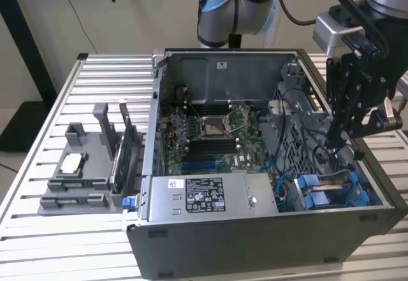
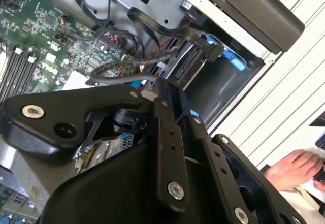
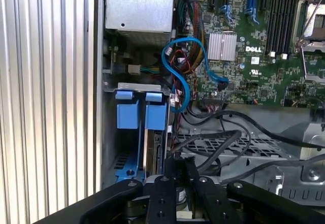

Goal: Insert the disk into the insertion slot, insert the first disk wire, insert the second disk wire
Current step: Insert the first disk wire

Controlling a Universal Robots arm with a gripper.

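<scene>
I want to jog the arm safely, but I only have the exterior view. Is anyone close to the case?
Observer: Yes. In the second wrist view a person's hand shows beyond the case, at the slatted table.
Operator: And where does the blue cable run?
Observer: In the first wrist view the blue cable loops from beside the blue carrier tabs to an end next to the silver heatsink.
</scene>
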